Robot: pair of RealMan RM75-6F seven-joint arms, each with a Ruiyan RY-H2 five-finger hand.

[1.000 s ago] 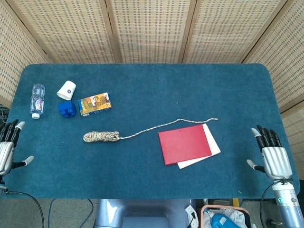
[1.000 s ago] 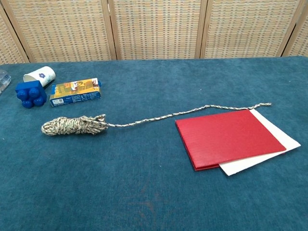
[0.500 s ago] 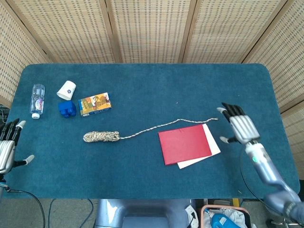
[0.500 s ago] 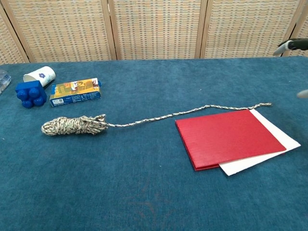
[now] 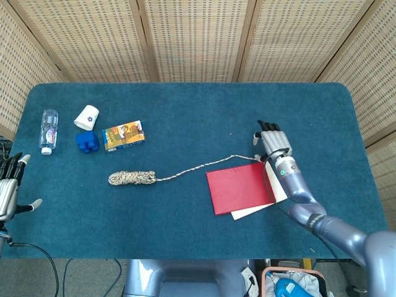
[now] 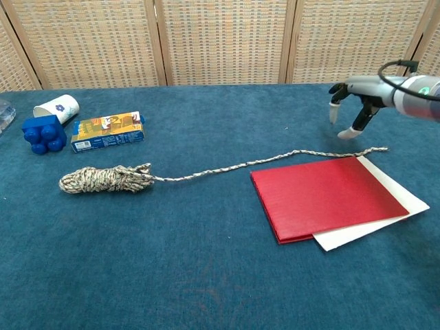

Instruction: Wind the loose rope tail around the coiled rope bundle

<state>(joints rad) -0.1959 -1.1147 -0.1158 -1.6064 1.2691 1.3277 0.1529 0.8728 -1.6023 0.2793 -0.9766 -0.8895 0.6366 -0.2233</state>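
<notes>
While your right hand (image 6: pixel 354 103) hovers above the rope tail (image 6: pixel 261 162), nothing is grasped.
Fingers spread, poised over the tail's right-frame end; coiled rope bundle (image 6: pixel 103 179) lies left of center; left hand (image 5: pixel 7 192) waits unclenched at the lower left edge.

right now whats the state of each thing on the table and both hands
rope bundle: coiled, lying flat
rope tail: loose, stretched out toward the right, unwound
right hand: open, hovering above the tail's end, holding nothing
left hand: open, at the table's left edge
paper cup: tipped on its side
water bottle: lying down
small box: lying flat
blue block: beside the cup
red folder: closed, on the white sheet
</notes>
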